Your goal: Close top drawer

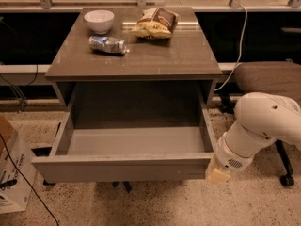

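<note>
Big picture first: the grey-brown counter [160, 60] fills the middle of the camera view, standing on a speckled floor [164, 206] with a dark recess and a railing behind it. Right under its top, the top drawer [122, 167] is pulled well out toward us. Its plain flat front panel hangs at the near edge, and its pale grey inner floor and side walls are fully exposed. Nothing shows inside it.

Over on the right, the white robot arm [265, 121] curves in from the edge of the view, bending down and toward the drawer. Behind it sits a chair [268, 76] with a brownish seat, one caster showing on the floor by the arm. A white cable [241, 41] drops from the railing past the counter's right side. On the far left edge, a cardboard box [11, 173] stands on the floor.

Up on the counter now: a chip bag [155, 22] lies at the back centre, a white bowl [99, 20] sits at the back left, and a crushed silver can [108, 44] lies on its side just in front of the bowl.

And the gripper [219, 174]: it's low, right at the right-hand end of the drawer's front panel, its tan tip against or just beside that corner. Whether the gripper is open or closed, I cannot tell from here.
</note>
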You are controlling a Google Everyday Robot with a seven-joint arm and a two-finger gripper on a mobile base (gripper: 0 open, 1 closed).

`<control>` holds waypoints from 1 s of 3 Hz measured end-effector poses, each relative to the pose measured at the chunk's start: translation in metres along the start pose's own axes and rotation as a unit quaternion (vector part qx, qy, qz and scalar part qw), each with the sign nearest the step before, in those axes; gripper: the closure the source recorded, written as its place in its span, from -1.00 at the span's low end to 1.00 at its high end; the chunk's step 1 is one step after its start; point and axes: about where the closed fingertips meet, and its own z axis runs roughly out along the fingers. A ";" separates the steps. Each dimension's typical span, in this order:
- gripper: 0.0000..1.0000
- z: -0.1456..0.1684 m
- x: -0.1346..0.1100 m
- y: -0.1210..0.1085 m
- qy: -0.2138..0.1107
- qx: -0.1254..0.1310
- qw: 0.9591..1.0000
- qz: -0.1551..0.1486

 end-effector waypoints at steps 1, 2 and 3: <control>1.00 0.000 0.000 0.000 0.000 0.000 1.000 0.000; 1.00 0.007 -0.017 -0.016 -0.003 0.018 1.000 -0.006; 1.00 0.007 -0.017 -0.016 -0.004 0.018 1.000 -0.006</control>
